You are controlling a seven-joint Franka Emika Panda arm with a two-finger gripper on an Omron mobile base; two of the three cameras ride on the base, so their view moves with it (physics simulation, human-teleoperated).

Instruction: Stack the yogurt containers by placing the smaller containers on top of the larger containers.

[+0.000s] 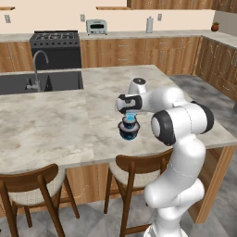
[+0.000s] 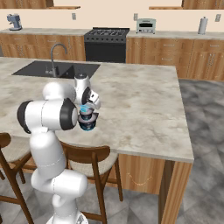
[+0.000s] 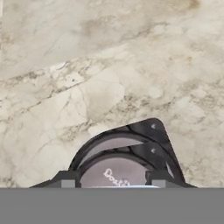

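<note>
Home kitchen, marble island (image 1: 55,120) with sink (image 1: 28,83), stove (image 1: 55,46), toaster (image 1: 96,27), wooden cabinets (image 1: 139,55)

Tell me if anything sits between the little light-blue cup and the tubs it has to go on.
Nothing visible does. The cup sits in the tool directly over the narrow tub, which rests on the wide tub. Whether cup and narrow tub touch, I cannot tell. The counter around the stack looks bare.

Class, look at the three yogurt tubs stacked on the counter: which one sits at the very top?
The tiny light-blue cup, translucent, directly under the gripper; both dark blue tubs sit below it.
</note>
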